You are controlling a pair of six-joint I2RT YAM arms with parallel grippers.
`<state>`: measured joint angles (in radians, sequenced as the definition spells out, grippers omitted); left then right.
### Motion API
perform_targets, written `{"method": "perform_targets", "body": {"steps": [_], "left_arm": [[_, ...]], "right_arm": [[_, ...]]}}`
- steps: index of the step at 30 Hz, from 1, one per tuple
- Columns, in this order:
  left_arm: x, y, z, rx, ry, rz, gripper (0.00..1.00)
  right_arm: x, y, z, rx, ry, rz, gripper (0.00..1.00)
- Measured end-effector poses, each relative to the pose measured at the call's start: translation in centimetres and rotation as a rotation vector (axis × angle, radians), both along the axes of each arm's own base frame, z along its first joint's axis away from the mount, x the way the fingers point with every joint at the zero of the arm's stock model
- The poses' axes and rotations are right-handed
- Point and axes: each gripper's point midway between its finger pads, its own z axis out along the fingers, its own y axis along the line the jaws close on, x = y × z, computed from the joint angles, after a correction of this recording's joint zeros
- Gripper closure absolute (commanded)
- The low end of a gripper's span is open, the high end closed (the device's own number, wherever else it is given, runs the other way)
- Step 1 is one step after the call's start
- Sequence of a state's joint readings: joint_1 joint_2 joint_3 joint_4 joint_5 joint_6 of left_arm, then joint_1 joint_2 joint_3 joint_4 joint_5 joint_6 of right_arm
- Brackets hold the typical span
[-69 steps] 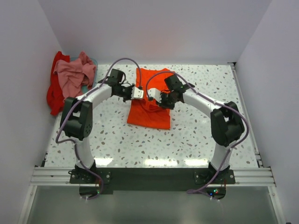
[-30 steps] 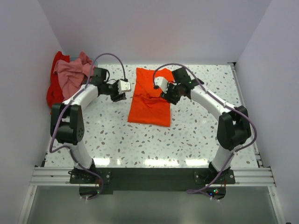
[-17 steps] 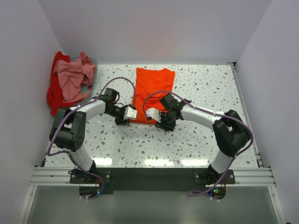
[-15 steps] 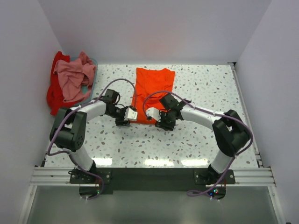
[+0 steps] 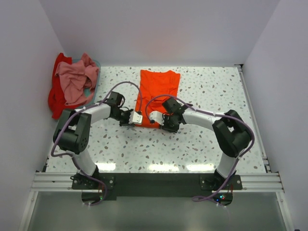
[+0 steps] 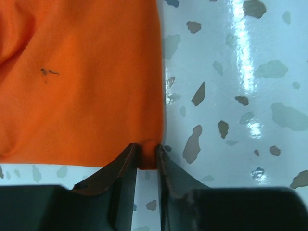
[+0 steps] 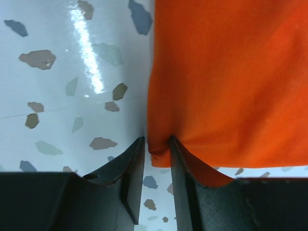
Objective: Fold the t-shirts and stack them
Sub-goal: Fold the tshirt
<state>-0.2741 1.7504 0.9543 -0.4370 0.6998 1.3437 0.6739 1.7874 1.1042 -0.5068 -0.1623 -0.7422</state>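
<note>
Bright orange cloth t-shirt (image 5: 159, 89), flatter than before, near corners between closing left fingers (image 6: 122, 180) and right fingers (image 7: 131, 173), speckled white counter (image 5: 202, 139) open on both sides.

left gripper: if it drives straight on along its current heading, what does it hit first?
The left gripper is closing on the orange t-shirt corner. Straight on it probably meets more of that cloth along its side edge, with bare table just beside. Depth unclear.
</note>
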Motion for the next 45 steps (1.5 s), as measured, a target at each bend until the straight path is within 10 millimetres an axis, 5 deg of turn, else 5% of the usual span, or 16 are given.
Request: {"method": "perform_targets", "body": {"steps": [4,14,23,29,38,42,45], "left_arm": [[0.7,-0.1,-0.1,0.009,-0.01,-0.002,0.95],[1.3,-0.7,1.8,-0.025,0.051,0.073,1.0],[3.0,-2.5,7.8,-0.103,-0.01,0.142,1.0],[0.0,-4.0,8.8,-0.084,-0.028,0.104,1.0],[-12.2,-5.4,9.8,-0.083,0.04,-0.089,1.0],[-14.2,-5.3,11.8,-0.127,0.057,-0.111,1.0],[-13.7,-5.7,13.3,-0.144,0.076,-0.102,1.0]], "right_arm": [[0.9,0.0,0.0,-0.01,-0.033,-0.002,1.0],[2.2,-1.8,0.9,-0.008,-0.014,-0.035,1.0],[5.3,-3.8,7.4,0.077,-0.105,-0.029,1.0],[2.6,-4.6,8.4,0.081,-0.079,0.026,1.0],[-7.4,-7.2,10.4,0.134,0.032,0.111,1.0],[-10.8,-7.3,12.6,0.179,0.076,0.166,1.0],[-10.8,-7.1,13.4,0.175,0.109,0.181,1.0]]}}
